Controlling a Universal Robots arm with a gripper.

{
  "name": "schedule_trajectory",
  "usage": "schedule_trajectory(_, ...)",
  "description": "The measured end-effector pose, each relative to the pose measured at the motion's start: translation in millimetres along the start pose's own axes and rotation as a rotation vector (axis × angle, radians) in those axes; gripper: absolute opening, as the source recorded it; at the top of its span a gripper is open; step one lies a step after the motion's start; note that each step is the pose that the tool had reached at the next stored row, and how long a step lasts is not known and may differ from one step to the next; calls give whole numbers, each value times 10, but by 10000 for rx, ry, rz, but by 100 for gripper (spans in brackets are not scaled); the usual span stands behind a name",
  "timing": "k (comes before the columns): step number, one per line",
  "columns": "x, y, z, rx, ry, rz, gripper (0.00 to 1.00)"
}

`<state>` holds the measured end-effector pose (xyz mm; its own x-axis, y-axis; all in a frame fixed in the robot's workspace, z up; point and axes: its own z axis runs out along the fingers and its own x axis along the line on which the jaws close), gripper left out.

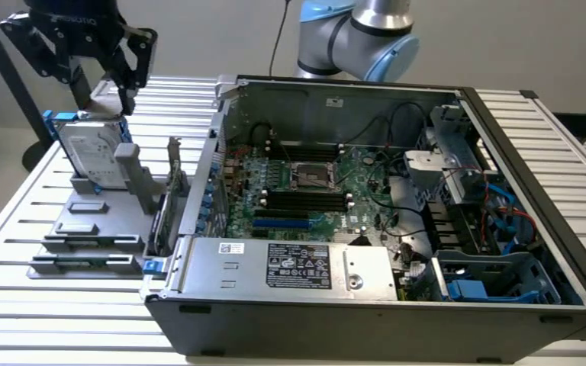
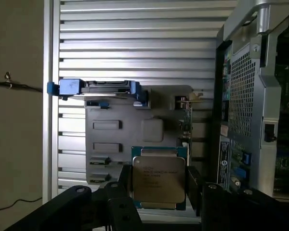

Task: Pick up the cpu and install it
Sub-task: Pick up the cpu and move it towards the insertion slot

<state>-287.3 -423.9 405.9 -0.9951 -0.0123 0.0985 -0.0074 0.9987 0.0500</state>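
Observation:
The cpu (image 2: pixel 158 175), a small square chip with a silver metal top and green edge, sits between the black fingers (image 2: pixel 121 192) of my gripper (image 2: pixel 159 190), which is shut on its two sides. It hangs well above the grey parts holder (image 2: pixel 135 130). In the exterior view my gripper (image 1: pixel 110 80) is raised over the table's far corner at that view's left, above the hard drive (image 1: pixel 89 149). The empty cpu socket (image 1: pixel 308 177) lies in the middle of the motherboard inside the open computer case (image 1: pixel 537 198).
The grey holder (image 1: pixel 85 225) stands on the slatted table, with the blue-bracketed hard drive upright in it. The case's upright side wall (image 1: pixel 211 160) lies between holder and motherboard. A silver power supply (image 1: pixel 283 267) fills the case's near side; cables and a drive cage (image 1: pixel 456 152) stand at the exterior view's right.

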Motion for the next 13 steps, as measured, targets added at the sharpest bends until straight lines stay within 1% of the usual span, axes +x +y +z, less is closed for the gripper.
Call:
schedule_trajectory(3, -129, 2, -68, 0, 16, 2, 55)
schedule_trajectory(6, -264, 3, -116, -1, 22, 1, 55)
schedule_trajectory(13, -578, 3, -176, 0, 25, 2, 55)
